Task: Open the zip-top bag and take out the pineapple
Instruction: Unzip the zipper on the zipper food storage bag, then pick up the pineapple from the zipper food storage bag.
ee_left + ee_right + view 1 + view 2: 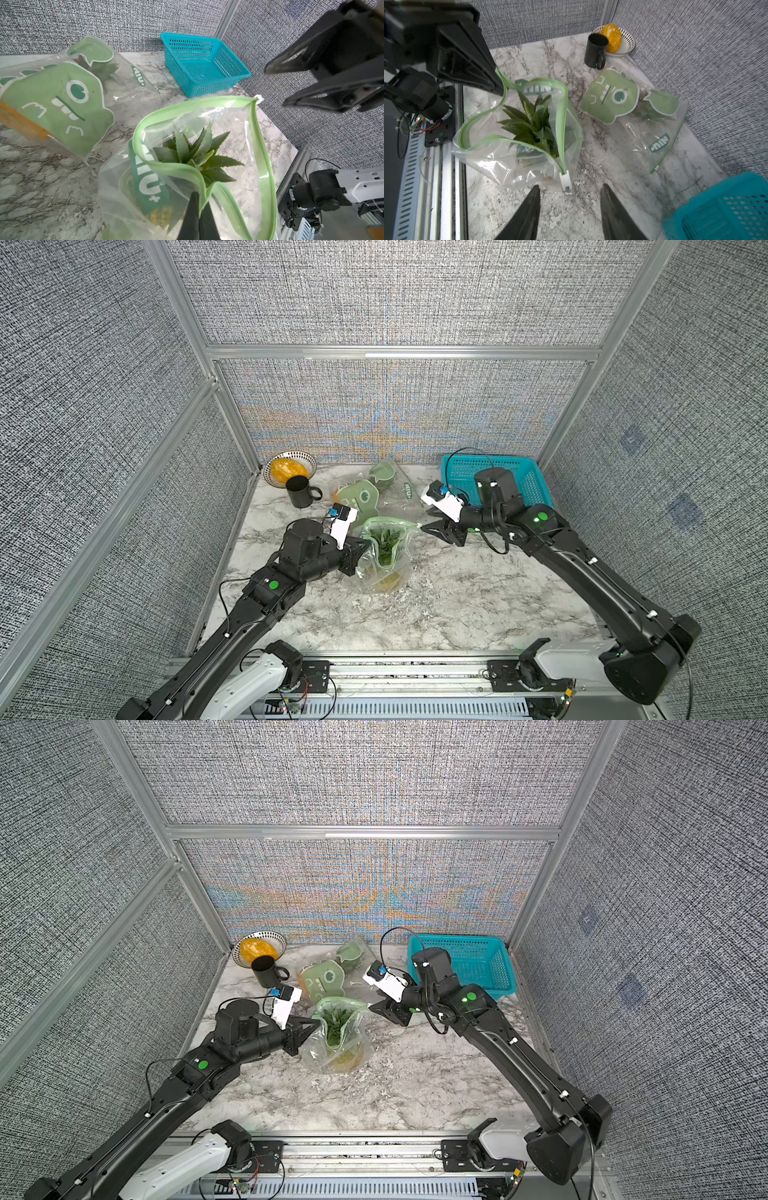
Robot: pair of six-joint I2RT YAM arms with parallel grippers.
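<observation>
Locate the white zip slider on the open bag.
In the right wrist view the white slider sits at the zip end of the open bag, by the tips of the open right gripper, opposite the left gripper.

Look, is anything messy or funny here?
A little. The open bag sags, its mouth pinched crooked by the left gripper. A second bag lies crumpled on the table farther back.

One word can be read — "NIU+", white on a green strip [150, 182] of the open bag [239, 128] — and again on the printed bag [62, 97], which lies behind the open bag.
</observation>
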